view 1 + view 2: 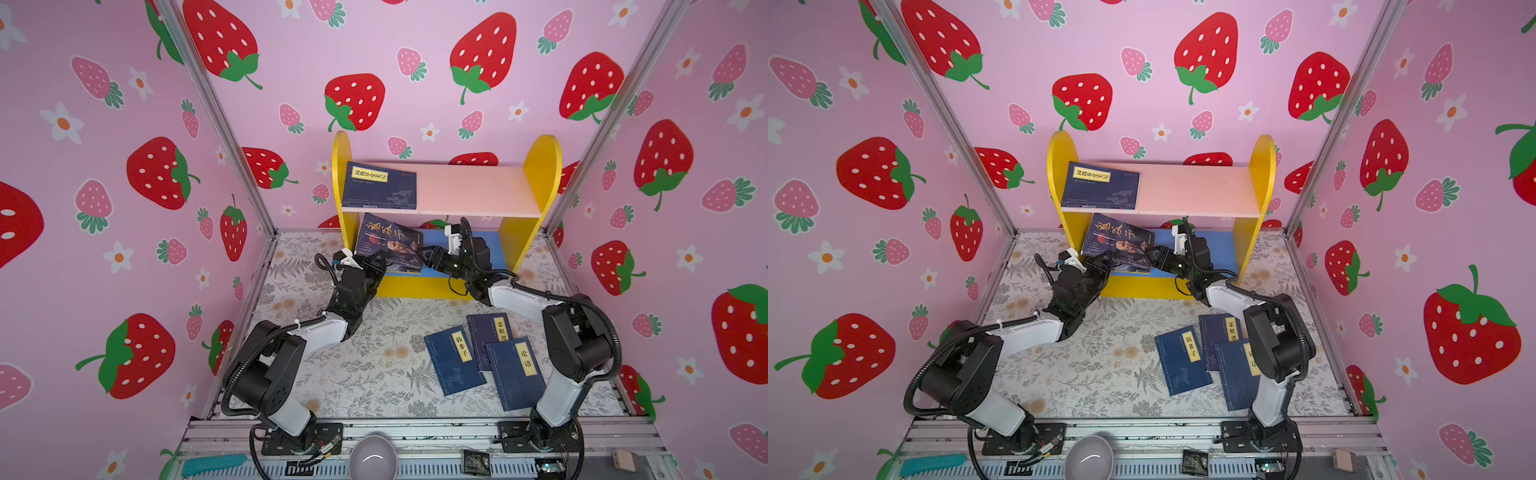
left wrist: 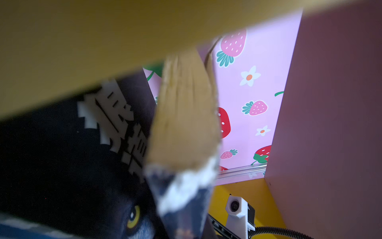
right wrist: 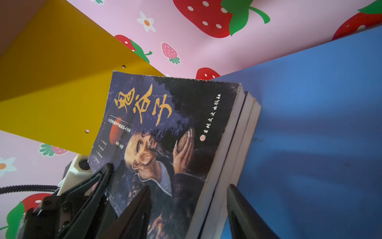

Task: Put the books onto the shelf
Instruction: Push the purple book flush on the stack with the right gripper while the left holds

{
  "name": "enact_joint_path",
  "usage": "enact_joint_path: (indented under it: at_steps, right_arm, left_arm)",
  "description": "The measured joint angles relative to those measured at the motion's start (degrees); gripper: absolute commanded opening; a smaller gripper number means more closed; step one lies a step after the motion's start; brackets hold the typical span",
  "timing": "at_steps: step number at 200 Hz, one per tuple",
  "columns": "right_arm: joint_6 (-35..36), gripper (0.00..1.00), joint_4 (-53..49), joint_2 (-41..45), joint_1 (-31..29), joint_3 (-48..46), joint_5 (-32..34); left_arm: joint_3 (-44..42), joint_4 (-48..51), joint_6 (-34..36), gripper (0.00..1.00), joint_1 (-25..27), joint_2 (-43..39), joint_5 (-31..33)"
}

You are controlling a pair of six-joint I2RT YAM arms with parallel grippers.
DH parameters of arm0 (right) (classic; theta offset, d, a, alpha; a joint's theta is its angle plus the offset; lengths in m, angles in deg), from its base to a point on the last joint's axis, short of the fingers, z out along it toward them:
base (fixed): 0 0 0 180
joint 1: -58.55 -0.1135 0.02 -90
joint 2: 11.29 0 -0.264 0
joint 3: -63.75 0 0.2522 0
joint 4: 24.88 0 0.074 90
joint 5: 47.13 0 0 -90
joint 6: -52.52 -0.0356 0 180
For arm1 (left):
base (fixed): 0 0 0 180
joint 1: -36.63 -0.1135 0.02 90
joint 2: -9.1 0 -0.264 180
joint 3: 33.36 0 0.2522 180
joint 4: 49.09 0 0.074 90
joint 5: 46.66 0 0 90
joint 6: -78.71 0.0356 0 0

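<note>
Down on the blue board (image 3: 310, 124) of the shelf (image 1: 415, 286) sat the action: the portrait book (image 3: 165, 134) topped a tilted stack, with two more books (image 3: 240, 132) under it. The left gripper (image 1: 372, 262) was clamped tight on that top book's near corner. The right gripper (image 1: 429, 252) stood half open, jaws astride the stack's page edge, not visibly biting. One navy book (image 1: 378, 187) lay flat on the pink board (image 1: 478, 191), and three navy books (image 1: 486, 357) waited on the table (image 1: 353, 374).

These paperbacks looked light and floppy, with slick covers, so a corner pinch would likely fan the pages. A hold across the full thickness near the spine seemed safer.

Hard to read, though: the left wrist view was mostly yellow blur and splayed pages (image 2: 186, 113), with a black book (image 2: 62, 165) behind. Still, the other views showed that the stack leaned on the side panel (image 1: 340, 158).
</note>
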Motion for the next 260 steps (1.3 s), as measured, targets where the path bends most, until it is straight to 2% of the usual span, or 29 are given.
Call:
enact_joint_path:
  at_steps: [55,144,153,164,197,213,229,246,260]
  right_arm:
    - [2.1,0.37,-1.5,-2.4,-1.3,2.8,2.7]
    - [5.9,0.34,-3.4,-3.6,-3.0,4.7,8.1]
    - [6.0,0.33,-3.4,-3.7,-3.0,4.7,8.4]
    - [6.2,0.32,-3.5,-3.7,-3.1,4.7,8.9]
    - [7.2,0.31,-4.0,-3.7,-3.3,4.8,11.1]
    - [7.5,0.31,-4.0,-3.7,-3.5,4.8,12.0]
    - [7.6,0.31,-4.1,-3.6,-3.6,4.8,12.6]
    - [7.6,0.31,-4.1,-3.7,-3.6,4.8,12.9]
    - [7.6,0.31,-4.0,-3.7,-3.7,4.8,13.0]
  left_arm:
    - [-0.4,-0.2,-0.4,0.00,-0.1,0.0,0.2]
    - [-0.5,-0.1,-1.3,0.00,-0.2,0.5,1.3]
    - [-0.5,0.0,-1.3,0.04,-0.2,0.5,1.3]
    - [-0.5,0.3,-1.4,0.19,-0.2,0.5,1.3]
    - [-0.6,3.3,-2.3,0.75,0.2,-0.6,-0.4]
    - [-0.8,8.3,-2.0,0.92,0.4,-3.9,-0.7]
    - [-0.7,15.1,-0.9,1.00,0.3,-9.0,-0.9]
    - [0.7,23.9,1.0,1.00,-0.9,-14.1,-0.9]
    - [3.0,32.0,3.3,1.00,-3.9,-17.6,-1.5]
